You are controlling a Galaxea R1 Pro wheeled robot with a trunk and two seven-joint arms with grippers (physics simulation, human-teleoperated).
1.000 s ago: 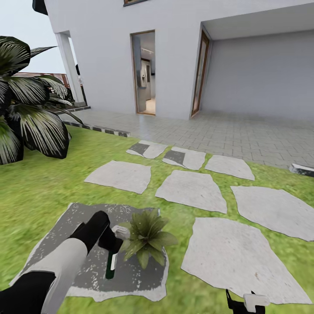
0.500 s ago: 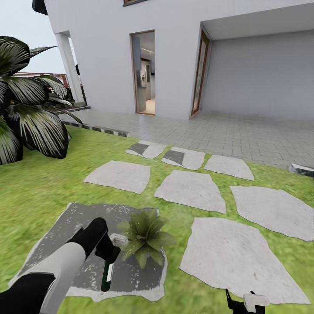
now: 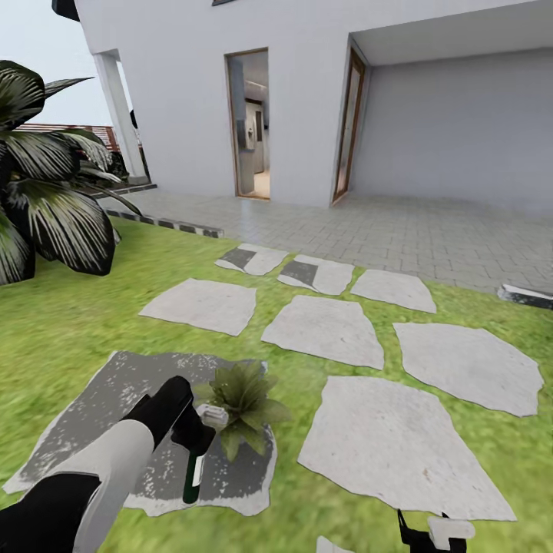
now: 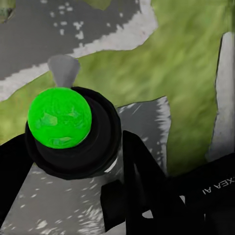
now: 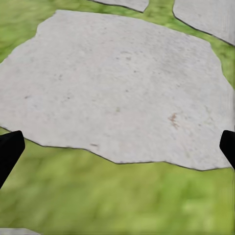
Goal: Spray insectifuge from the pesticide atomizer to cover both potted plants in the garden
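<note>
Outside, grey stepping stones (image 3: 324, 330) cross the lawn (image 3: 69, 322) toward the white house (image 3: 307, 92), while the left gripper (image 3: 193, 444), reaching down, clasps the pesticide atomizer (image 3: 191, 476) beside a potted plant (image 3: 244, 401).

White house, paved terrace and striped-leaf bush beyond the grass.

A white house (image 3: 192, 92) stands at the back with an open doorway (image 3: 250, 127) showing what may be a hallway, too blurred to tell. A second wood-framed door (image 3: 349, 127) opens onto a recessed porch. A grey paved terrace (image 3: 430, 230) runs along its foot. A big dark striped-leaf bush (image 3: 42, 200) stands at the left, a fence (image 3: 77, 130) behind it.
</note>
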